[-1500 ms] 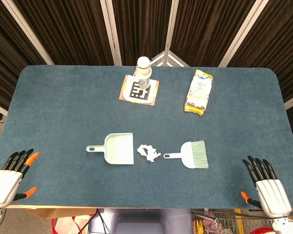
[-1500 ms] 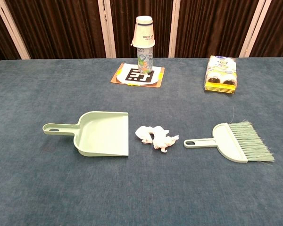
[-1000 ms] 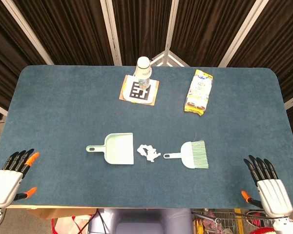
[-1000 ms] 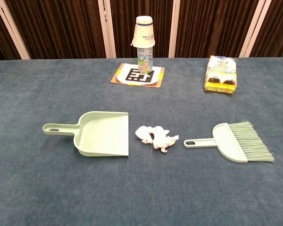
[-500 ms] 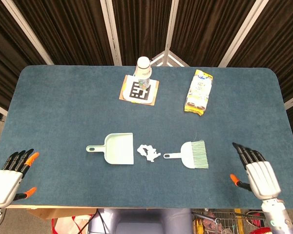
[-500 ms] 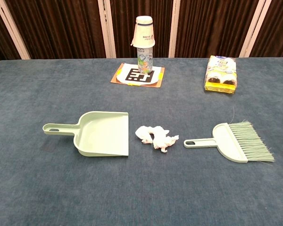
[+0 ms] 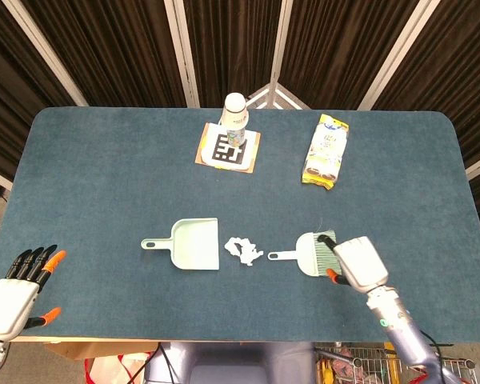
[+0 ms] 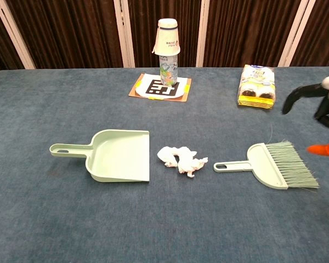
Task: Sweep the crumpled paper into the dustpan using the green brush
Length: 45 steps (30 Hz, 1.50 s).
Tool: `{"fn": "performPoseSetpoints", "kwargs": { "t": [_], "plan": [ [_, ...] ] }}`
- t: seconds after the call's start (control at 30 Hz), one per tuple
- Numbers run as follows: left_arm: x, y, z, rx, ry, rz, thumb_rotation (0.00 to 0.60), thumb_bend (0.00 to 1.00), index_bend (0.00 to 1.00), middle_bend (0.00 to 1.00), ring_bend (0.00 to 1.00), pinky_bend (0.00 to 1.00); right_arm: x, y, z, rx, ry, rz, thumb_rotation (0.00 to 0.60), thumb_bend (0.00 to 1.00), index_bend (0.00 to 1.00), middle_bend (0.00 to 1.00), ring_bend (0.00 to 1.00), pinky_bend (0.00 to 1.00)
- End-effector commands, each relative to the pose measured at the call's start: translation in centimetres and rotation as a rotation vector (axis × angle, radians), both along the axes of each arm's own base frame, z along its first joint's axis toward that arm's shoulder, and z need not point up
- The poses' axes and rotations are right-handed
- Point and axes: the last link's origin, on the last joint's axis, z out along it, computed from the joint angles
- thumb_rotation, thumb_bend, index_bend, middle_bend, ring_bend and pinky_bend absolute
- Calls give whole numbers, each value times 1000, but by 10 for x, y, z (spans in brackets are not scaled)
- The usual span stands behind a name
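The pale green dustpan (image 7: 194, 244) (image 8: 119, 155) lies flat left of centre, its handle pointing left. Just right of its open edge sits the crumpled white paper (image 7: 244, 250) (image 8: 181, 159). Further right lies the green brush (image 7: 310, 254) (image 8: 273, 164), handle toward the paper, bristles to the right. My right hand (image 7: 358, 264) (image 8: 322, 112) hovers over the bristle end, raised above it, fingers apart and holding nothing. My left hand (image 7: 16, 298) stays open by the table's front left corner, seen only in the head view.
A bottle capped with a paper cup (image 7: 235, 116) (image 8: 168, 50) stands on a marker card (image 7: 228, 149) at the back centre. A yellow packet (image 7: 326, 150) (image 8: 256, 86) lies at the back right. The blue table's front edge (image 7: 224, 339) runs well in front of the brush.
My right hand has swung in from the front right corner, leftward to over the brush's bristles, and now shows in the chest view. Left hand, dustpan, paper and brush have not moved.
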Motion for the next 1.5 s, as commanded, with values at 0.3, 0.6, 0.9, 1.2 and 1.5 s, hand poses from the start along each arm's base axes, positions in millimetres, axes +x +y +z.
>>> {"fn": "performPoseSetpoints", "kwargs": {
  "t": [0.3,0.6,0.9,1.2,1.5],
  "plan": [
    [0,1,-1,-9,-2,3,600,0,0,0,0,0,30,-14,-67,59,13,-10,600,242,382,900,919,885],
    [0,4,-2,-15,-11,17,600,0,0,0,0,0,40,-26,-96,70,26,-32,600,364,382,900,919,885],
    [0,5,-3,-18,-11,22,600,0,0,0,0,0,31,-30,-113,74,58,-74,600,364,396,900,919,885],
    [0,6,-3,-18,-7,23,600,0,0,0,0,0,19,-29,-118,64,70,-88,600,364,424,900,919,886],
    [0,6,-3,-17,-8,21,600,0,0,0,0,0,13,-32,-119,55,82,-100,600,428,559,900,919,885]
  ]
}}
